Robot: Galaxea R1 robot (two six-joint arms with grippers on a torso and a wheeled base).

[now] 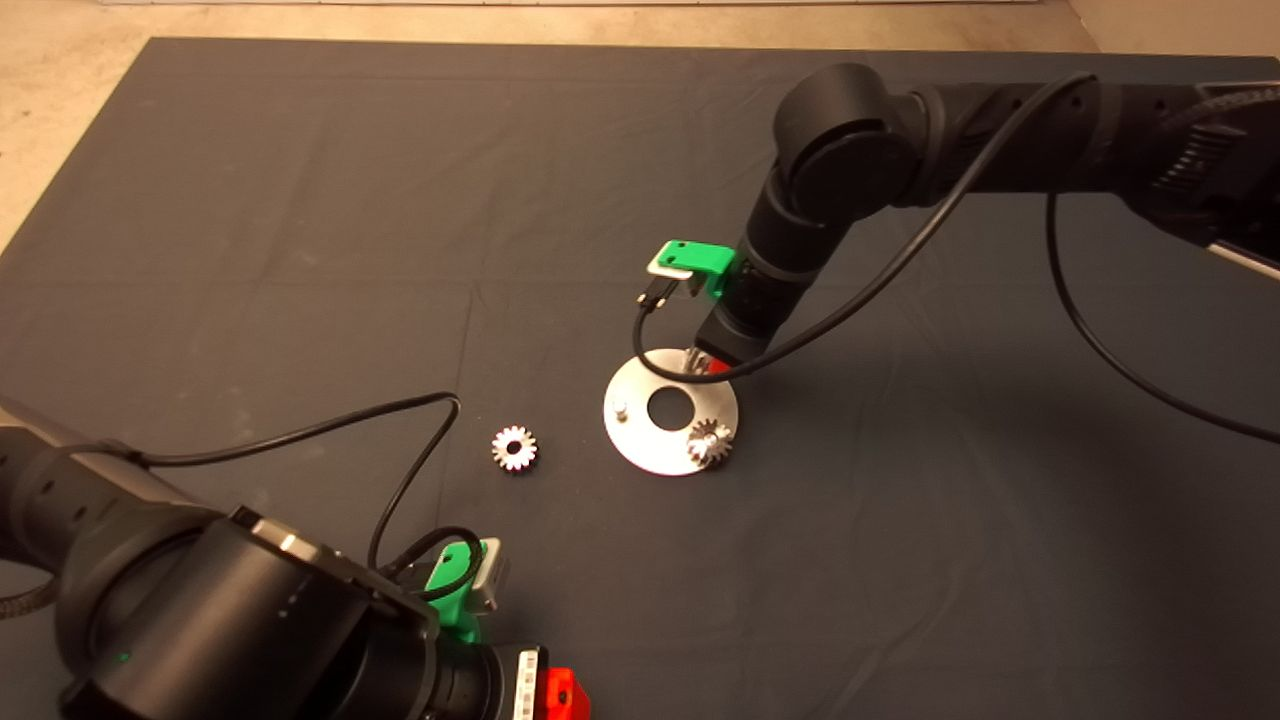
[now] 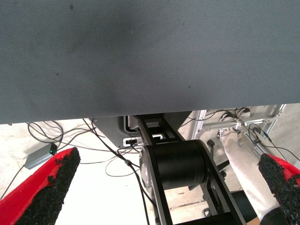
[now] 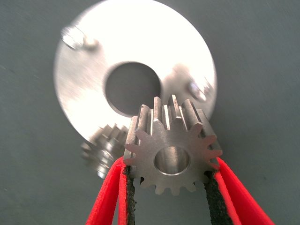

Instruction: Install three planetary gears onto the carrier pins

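Red-fingered left gripper (image 1: 556,694) parked at near left edge of mat (image 1: 300,200), fingers wide apart, holding nothing. Loose steel gear (image 1: 514,448) flat on mat, near carrier disc (image 1: 650,445), apart from it. One gear (image 1: 710,442) already seated on disc's near pin. Bare pin (image 1: 620,407) on left side. Right gripper (image 3: 171,176) over disc's far side, pads clamping toothed, bored gear (image 3: 171,152).

Step judged: second gear placement. Next: line bore over far pin (image 3: 194,89), lower squarely, release.

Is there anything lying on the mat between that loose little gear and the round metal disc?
No. In the head view, only bare dark mat separates the loose gear from the disc. Nothing lies there.
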